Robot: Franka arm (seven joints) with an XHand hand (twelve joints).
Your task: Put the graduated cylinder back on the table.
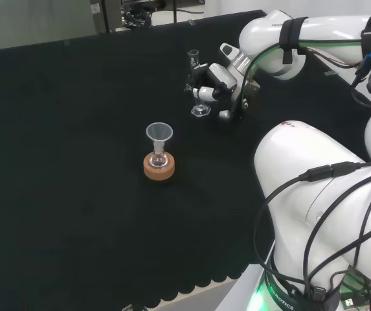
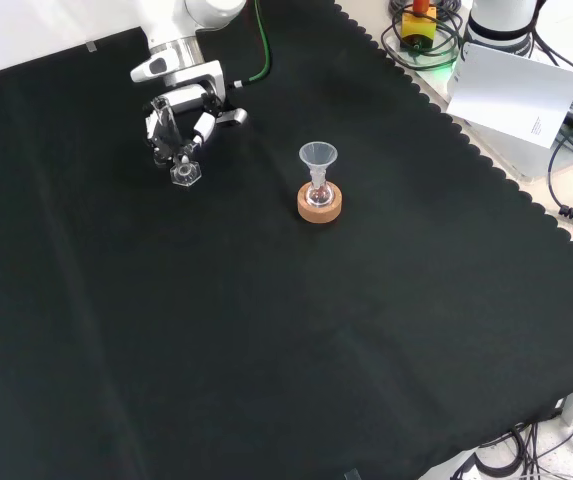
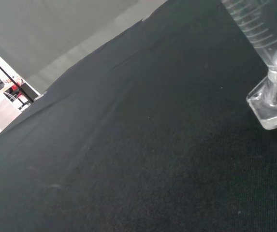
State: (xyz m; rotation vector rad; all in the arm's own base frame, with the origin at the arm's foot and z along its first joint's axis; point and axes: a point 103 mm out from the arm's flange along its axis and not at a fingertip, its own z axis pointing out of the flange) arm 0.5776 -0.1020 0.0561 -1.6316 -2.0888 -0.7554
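The clear graduated cylinder (image 1: 197, 83) stands upright toward the back of the black cloth, its hexagonal foot (image 1: 201, 111) at or just above the cloth. My hand (image 1: 219, 85) is beside it, fingers curled round its tube. From the front, the hand (image 2: 178, 113) comes down from the top left, with the cylinder's foot (image 2: 185, 174) showing below the fingers. Seen from the wrist, the ribbed tube (image 3: 261, 29) and its foot (image 3: 272, 105) are close; I cannot tell whether the foot touches the cloth.
A small round flask with a clear funnel (image 1: 159, 134) in its neck sits on a cork ring (image 1: 159, 166) in the middle of the cloth, also the cork ring (image 2: 320, 205). The cloth's scalloped edge (image 2: 486, 160) runs along the right in the front view.
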